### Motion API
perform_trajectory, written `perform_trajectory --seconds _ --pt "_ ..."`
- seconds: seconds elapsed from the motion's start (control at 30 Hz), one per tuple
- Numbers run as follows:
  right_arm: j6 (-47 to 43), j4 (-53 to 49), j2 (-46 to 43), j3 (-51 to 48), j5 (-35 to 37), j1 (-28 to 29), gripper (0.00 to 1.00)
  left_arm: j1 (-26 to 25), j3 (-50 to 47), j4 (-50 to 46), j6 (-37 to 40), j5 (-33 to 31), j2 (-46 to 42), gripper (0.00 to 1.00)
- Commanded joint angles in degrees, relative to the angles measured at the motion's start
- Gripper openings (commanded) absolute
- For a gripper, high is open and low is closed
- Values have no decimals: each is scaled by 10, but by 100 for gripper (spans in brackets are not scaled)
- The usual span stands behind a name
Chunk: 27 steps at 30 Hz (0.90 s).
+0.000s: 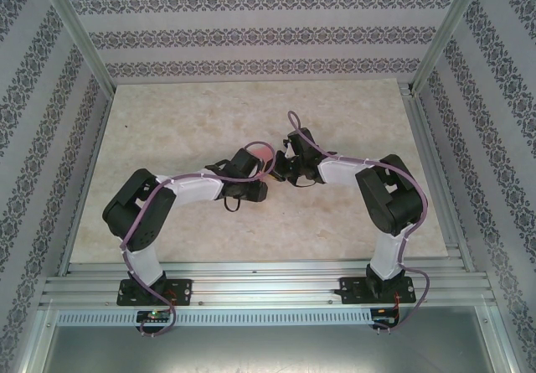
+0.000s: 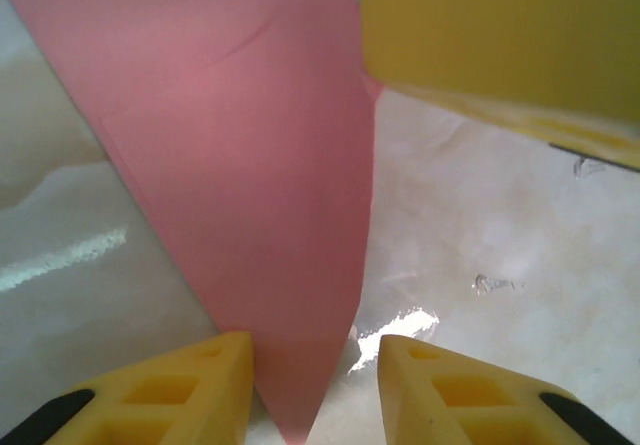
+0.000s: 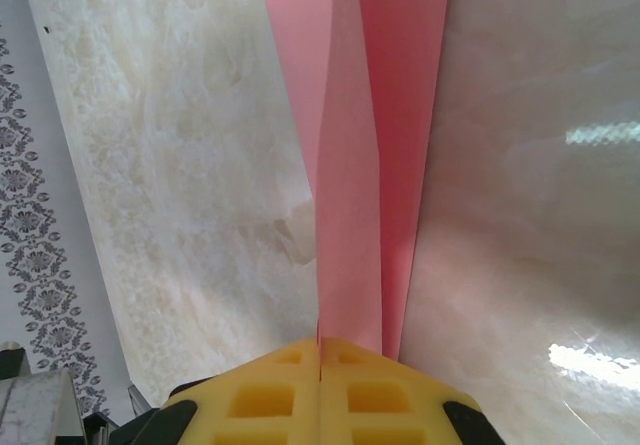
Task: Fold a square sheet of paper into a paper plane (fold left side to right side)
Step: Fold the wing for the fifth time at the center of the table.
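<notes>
Right gripper (image 3: 320,350) pressed together, pinching the pink paper plane (image 3: 350,165), left gripper (image 2: 315,345) spread, fingers either side of its pointed tip, over the tabletop (image 2: 500,235)

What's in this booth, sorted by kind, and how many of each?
Robot arms: 2, the left arm and the right arm
Paper: 1, the folded pink paper
Tables: 1, the table
Total: 4

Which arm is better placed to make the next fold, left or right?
Left, likely. The right gripper is shut on the paper, anchoring it; the left gripper is open with the paper's pointed tip between its fingers, free to pinch and fold.
</notes>
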Motion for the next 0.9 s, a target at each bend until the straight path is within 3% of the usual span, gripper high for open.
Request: perform_trajectory --seconds 0.0,0.47,0.87 --pt "6 13 -2 0 -10 9 0 -8 18 -9 9 -28 -4 37" --pt "5 14 1 -1 -10 11 0 -17 35 -31 20 -36 17 25" --pt "7 14 -2 -1 -5 10 0 -17 18 -36 15 -56 23 24"
